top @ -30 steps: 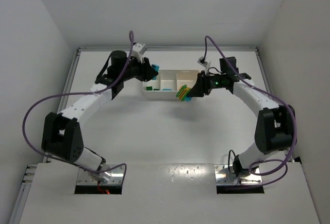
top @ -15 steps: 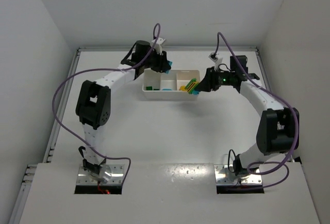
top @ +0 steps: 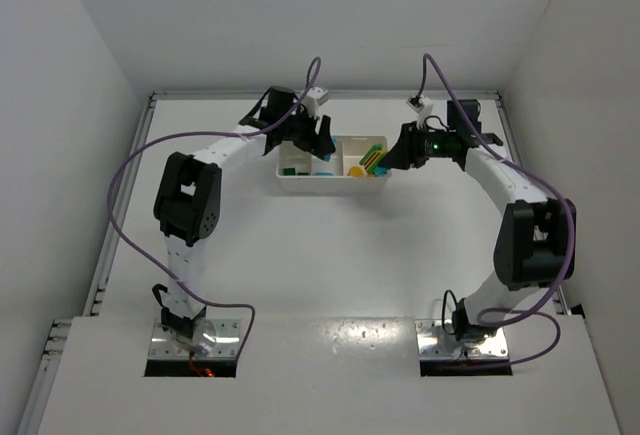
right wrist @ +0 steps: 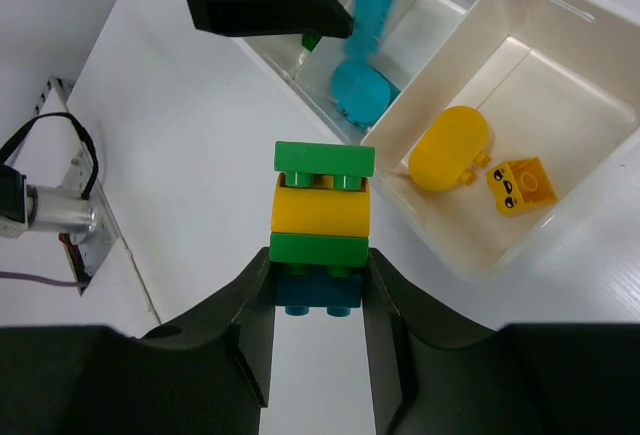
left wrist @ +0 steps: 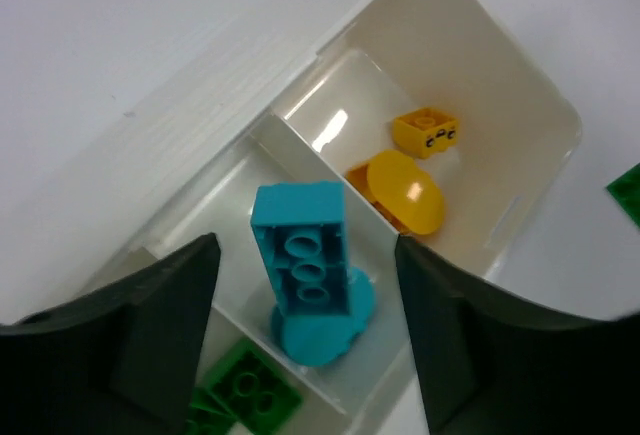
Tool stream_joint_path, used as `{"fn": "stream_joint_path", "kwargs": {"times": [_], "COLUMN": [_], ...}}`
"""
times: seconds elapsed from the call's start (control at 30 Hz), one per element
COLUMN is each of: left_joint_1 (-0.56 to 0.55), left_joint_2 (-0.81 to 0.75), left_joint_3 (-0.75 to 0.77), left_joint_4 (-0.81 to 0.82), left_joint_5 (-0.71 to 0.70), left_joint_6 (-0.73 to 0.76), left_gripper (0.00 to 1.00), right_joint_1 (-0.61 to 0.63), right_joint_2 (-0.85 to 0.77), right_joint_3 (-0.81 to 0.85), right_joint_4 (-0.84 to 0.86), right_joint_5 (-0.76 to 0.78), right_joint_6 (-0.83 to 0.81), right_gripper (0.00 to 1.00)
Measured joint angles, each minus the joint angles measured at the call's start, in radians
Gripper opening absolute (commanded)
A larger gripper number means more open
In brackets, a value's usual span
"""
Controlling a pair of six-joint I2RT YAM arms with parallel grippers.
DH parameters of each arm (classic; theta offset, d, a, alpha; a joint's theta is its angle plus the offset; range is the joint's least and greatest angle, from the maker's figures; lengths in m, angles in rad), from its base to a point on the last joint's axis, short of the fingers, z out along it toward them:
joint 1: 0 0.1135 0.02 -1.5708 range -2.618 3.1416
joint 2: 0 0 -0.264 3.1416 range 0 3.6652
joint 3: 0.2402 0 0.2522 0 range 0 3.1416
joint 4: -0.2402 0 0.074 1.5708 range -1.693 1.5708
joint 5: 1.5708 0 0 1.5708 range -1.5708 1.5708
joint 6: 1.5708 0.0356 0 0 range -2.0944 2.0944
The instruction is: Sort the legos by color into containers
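Because cyan pieces collect in the middle compartment of the shallow white plastic tray [left wrist: 540, 105], the left hand [top: 318, 142] gapes open above a cyan plastic brick [left wrist: 300, 260]; the right hand [top: 388, 158] clamps a green-yellow-blue brick clump [right wrist: 322, 220], likely needing separation.

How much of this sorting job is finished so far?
Partly done. The white plastic tray holds yellow pieces in one end compartment, a cyan brick in the middle and green bricks at the other end. In hand: the right fingers clamp a stacked green, yellow and blue clump, which likely needs splitting. The left fingers are open.
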Motion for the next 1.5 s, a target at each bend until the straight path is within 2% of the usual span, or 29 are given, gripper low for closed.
{"fn": "stream_joint_path", "kwargs": {"times": [0.1,0.2,0.3,0.5,0.7,0.9,1.17,1.47,1.5], "left_joint_1": [0.000,0.005,0.021,0.068,0.073,0.071,0.053,0.045,0.045], "left_joint_2": [0.000,-0.004,-0.038,-0.073,-0.113,-0.181,-0.217,-0.223,-0.223], "left_joint_3": [0.000,-0.011,-0.066,-0.068,-0.074,-0.131,-0.158,-0.170,-0.171], "left_joint_4": [-0.022,-0.012,0.043,0.105,0.047,0.005,-0.029,-0.076,-0.081], "left_joint_5": [0.022,0.075,0.226,0.586,0.780,0.839,0.838,0.820,0.820], "left_joint_6": [0.017,0.005,-0.037,-0.127,-0.109,-0.076,-0.029,0.019,0.023], "left_gripper": [0.89,0.89,0.86,0.83,0.83,0.83,0.82,0.68,0.59], "right_joint_1": [0.000,0.006,0.008,0.019,0.054,0.101,0.182,0.213,0.214], "right_joint_2": [0.021,0.038,0.053,0.069,0.071,0.071,0.071,0.071,0.071], "right_joint_3": [0.006,0.008,0.015,0.035,0.062,0.083,0.095,0.103,0.103], "right_joint_4": [0.002,0.001,-0.008,-0.091,-0.176,-0.195,-0.185,-0.108,-0.102], "right_joint_5": [-0.011,-0.040,-0.089,-0.208,-0.284,-0.325,-0.341,-0.347,-0.346], "right_joint_6": [0.000,-0.004,-0.028,-0.166,-0.294,-0.328,-0.318,-0.252,-0.248], "right_gripper": [0.00,0.00,0.00,0.00,0.00,0.00,0.00,0.00,0.00]}}
